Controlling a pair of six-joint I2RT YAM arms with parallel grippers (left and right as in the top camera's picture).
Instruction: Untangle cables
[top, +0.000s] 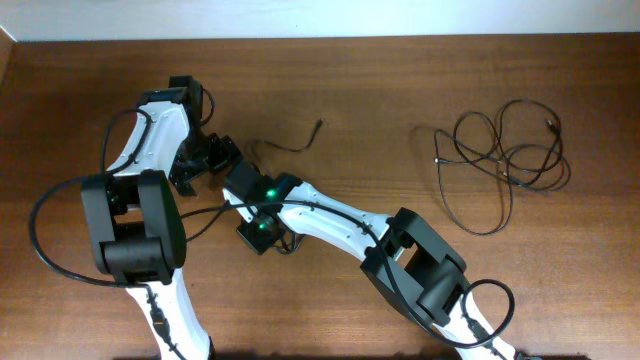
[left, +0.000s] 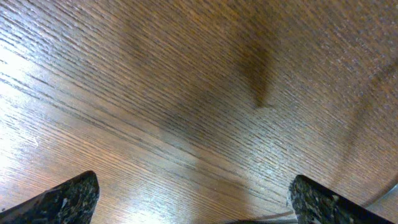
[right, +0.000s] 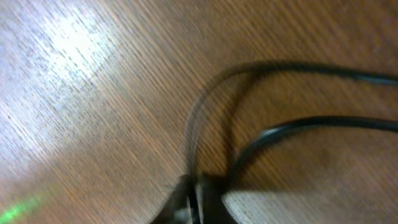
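The right gripper (right: 194, 198) is pinched shut on one thin cable (right: 189, 143), the left gripper (left: 196, 200) gapes wide over bare table (left: 186, 93) (nothing in it), and the tangle (top: 505, 150) lies well apart at three o'clock, nearer the right arm (top: 340, 225).

**A:** Where does the tangle of cables (top: 505, 150) lie?

**B:** On the worktop (top: 380, 80), on the right side towards the far edge, well apart from both end effectors.

**A:** And the loose cable (top: 285, 147)?

**B:** Near the middle, left of the tangle. Its plug end points far and right; a bend partway along it sits between the fingertips of the right end effector (right: 196, 199).

**A:** The left end effector (left: 193, 199)?

**B:** Just left of the right one, over bare worktop. The right arm (top: 340, 225) reaches across from the near right; the left arm (top: 150, 150) stands at the left.
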